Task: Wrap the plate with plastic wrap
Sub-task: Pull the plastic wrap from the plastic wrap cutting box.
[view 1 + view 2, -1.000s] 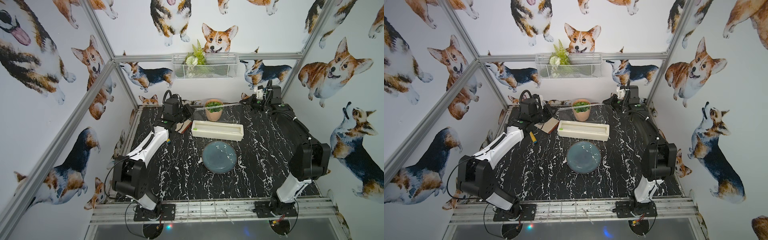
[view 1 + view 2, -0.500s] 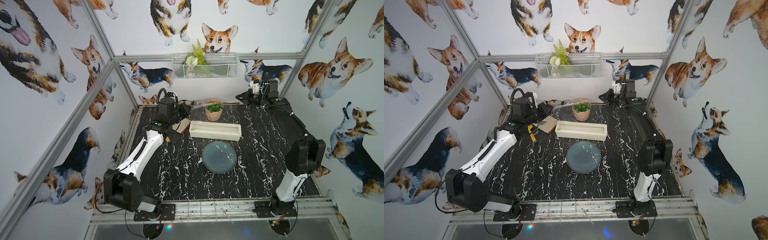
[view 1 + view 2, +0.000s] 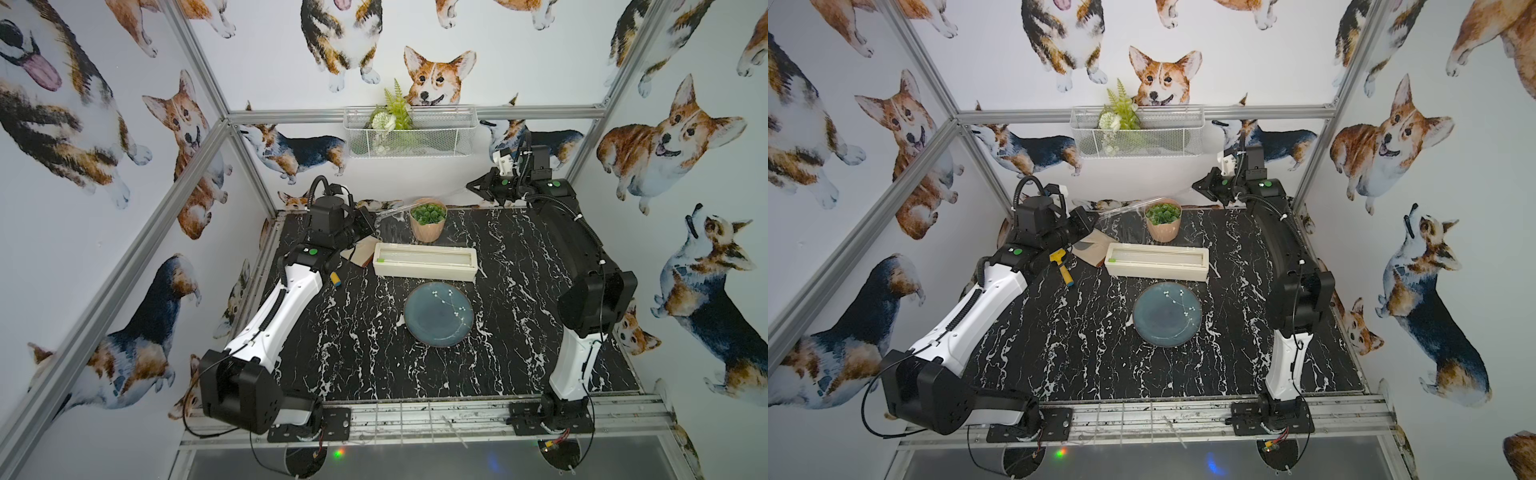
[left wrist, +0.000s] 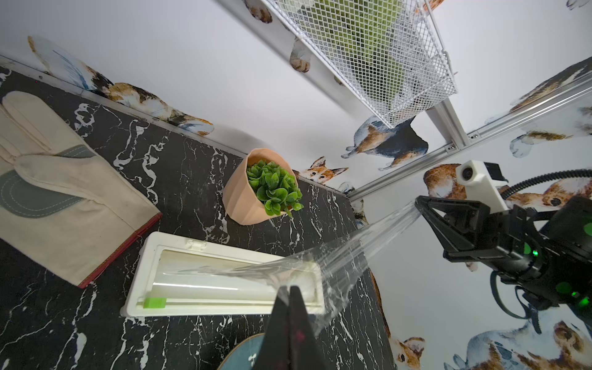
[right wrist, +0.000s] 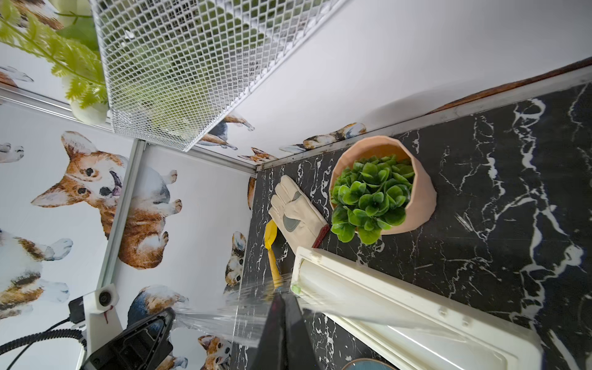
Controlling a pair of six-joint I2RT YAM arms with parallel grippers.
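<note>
The blue-grey plate [image 3: 438, 313] [image 3: 1167, 313] lies flat at mid-table, bare, just in front of the cream dispenser box [image 3: 424, 262] [image 3: 1156, 262]. A band of plastic wrap [image 4: 336, 256] [image 5: 224, 317] rises out of the box and hangs stretched between both grippers, above the box's far side. My left gripper [image 4: 290, 288] [image 3: 371, 222] is shut on one corner of the film. My right gripper [image 5: 283, 296] [image 3: 471, 187] is shut on the other corner, near the back wall. In the left wrist view only the plate's edge [image 4: 243, 355] shows, under the fingers.
A peach pot [image 3: 428, 220] with a green plant stands behind the box. A beige work glove [image 4: 64, 198] and a yellow-handled tool [image 3: 1063, 266] lie at the back left. A white wire basket [image 3: 409, 131] hangs on the back wall above.
Both arms have moved up and a little to the left, drawing the film higher out of the box. The plate has not moved, but the box has shifted a little to the left.
</note>
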